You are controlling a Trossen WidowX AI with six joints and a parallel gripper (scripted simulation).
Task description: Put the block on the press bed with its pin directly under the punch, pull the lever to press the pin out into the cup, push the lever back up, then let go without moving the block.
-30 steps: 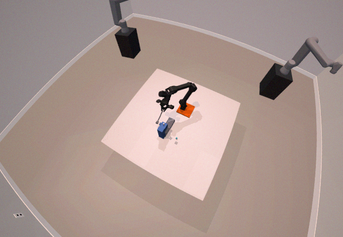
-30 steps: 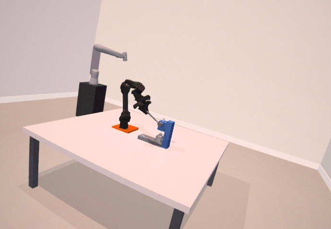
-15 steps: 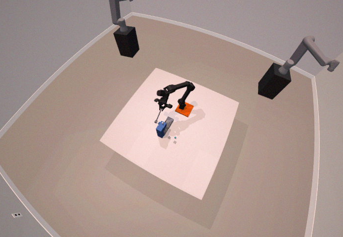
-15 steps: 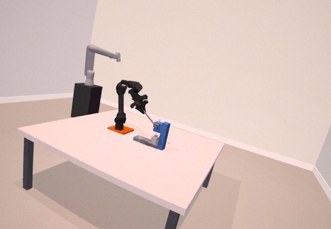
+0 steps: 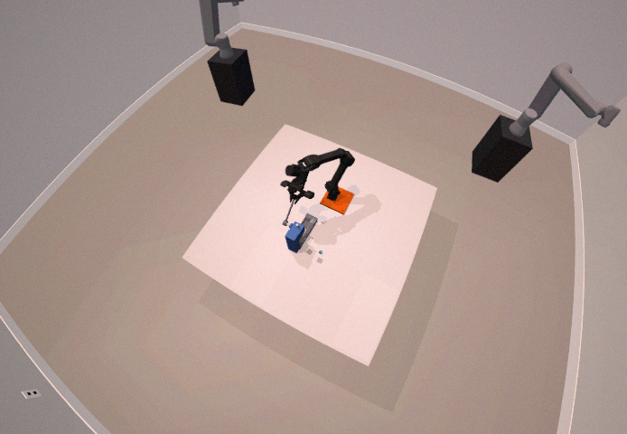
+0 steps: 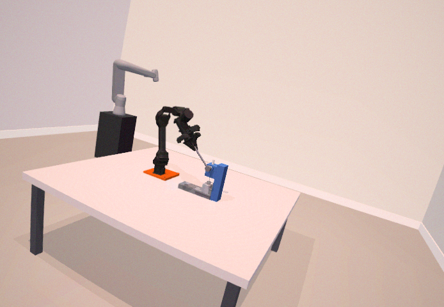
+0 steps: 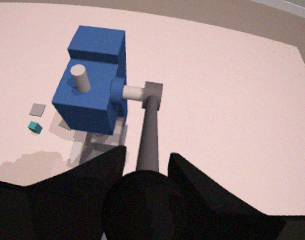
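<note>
we're at the blue arbor press (image 5: pixel 294 238) (image 6: pixel 220 182) (image 7: pixel 92 86), our landmark, and our end effector (image 5: pixel 294 200) (image 6: pixel 195 148) (image 7: pixel 147 156) is clamped on the end of its lever (image 5: pixel 288 212) (image 6: pixel 201 157) (image 7: pixel 150 132), up above the press! the lever slopes up from the pivot at the press's side. below the press's head, the pale block (image 6: pixel 206 187) sits on the press bed (image 5: pixel 310 222) (image 6: pixel 190 187) (image 7: pixel 99 150); we can't make out its pin. beside the press, a small teal cube (image 5: pixel 320 251) (image 7: pixel 35 127) rests on the worktop (image 5: pixel 324 306) (image 6: pixel 157 224) (image 7: pixel 232 110).
</note>
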